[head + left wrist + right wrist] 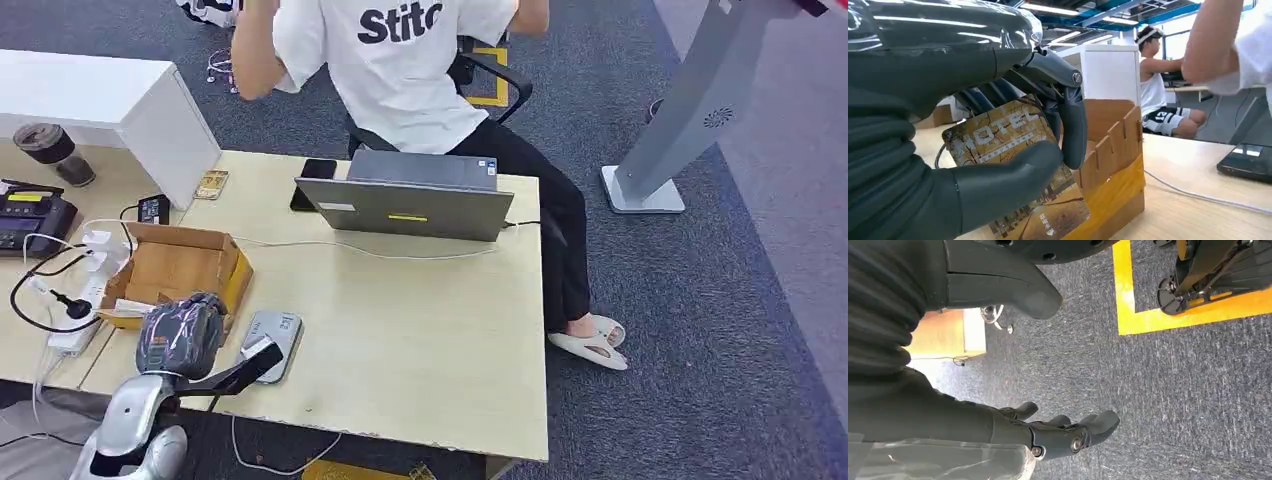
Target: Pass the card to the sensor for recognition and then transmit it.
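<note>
My left hand (998, 125) pinches a brown card printed HOTEL (1003, 135) between thumb and fingers. From the head view, that hand (182, 335), wrapped in clear plastic, hovers over the near corner of a cardboard box (180, 262). Just to its right, a flat grey card sensor (278, 332) lies on the wooden table (420, 340). My right hand (1048, 432) hangs beside my body over grey carpet, fingers apart and holding nothing.
A person in a white shirt sits at the far side behind a grey laptop (410, 205). A phone (314, 172), power strip with cables (85, 300), desk phone (30, 220) and cup (50, 150) sit at the left. A grey kiosk stand (690, 110) is on the carpet at the right.
</note>
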`<state>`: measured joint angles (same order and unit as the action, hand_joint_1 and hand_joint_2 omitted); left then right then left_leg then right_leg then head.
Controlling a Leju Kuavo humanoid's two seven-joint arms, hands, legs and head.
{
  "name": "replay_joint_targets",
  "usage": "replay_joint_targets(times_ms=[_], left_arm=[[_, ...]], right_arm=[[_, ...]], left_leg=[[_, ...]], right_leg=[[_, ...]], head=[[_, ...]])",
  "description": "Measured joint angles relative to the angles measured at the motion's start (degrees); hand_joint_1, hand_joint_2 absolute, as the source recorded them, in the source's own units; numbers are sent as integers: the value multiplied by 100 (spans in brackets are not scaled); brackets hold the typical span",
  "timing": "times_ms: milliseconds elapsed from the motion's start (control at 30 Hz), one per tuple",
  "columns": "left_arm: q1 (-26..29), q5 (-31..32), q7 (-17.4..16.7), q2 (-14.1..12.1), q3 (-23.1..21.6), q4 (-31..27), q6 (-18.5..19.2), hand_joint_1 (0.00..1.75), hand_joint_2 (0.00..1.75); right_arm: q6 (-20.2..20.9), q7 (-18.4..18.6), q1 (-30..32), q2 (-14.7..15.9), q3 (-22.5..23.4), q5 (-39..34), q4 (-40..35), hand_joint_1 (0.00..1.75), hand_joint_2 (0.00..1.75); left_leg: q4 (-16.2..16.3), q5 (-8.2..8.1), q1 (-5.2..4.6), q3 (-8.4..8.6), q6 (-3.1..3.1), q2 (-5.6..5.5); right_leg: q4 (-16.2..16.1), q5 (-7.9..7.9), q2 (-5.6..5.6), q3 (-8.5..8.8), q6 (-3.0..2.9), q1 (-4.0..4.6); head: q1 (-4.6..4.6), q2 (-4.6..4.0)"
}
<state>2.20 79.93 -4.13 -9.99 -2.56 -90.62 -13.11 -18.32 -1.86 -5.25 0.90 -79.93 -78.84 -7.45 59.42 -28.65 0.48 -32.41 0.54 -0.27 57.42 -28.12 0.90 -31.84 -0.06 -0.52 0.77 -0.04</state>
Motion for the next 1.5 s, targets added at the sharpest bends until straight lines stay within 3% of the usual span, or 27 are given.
replay_joint_targets(times_ms=[700,1500], left_arm=[[-54,2,4,138,-354,0,98,175,175],[-46,-199,-83,-125,-354,455,433,175,175]], right_arm=[[83,-2,-2,0,-11,4,0,0,175],[168,28,-22,0,-256,197,0,0,175]], left_leg=[[0,0,0,-1,0,0],[0,0,0,-5,0,-1]], right_leg=[[-1,0,0,0,0,0],[-1,0,-1,-1,0,0]], head=[[0,0],[0,0]])
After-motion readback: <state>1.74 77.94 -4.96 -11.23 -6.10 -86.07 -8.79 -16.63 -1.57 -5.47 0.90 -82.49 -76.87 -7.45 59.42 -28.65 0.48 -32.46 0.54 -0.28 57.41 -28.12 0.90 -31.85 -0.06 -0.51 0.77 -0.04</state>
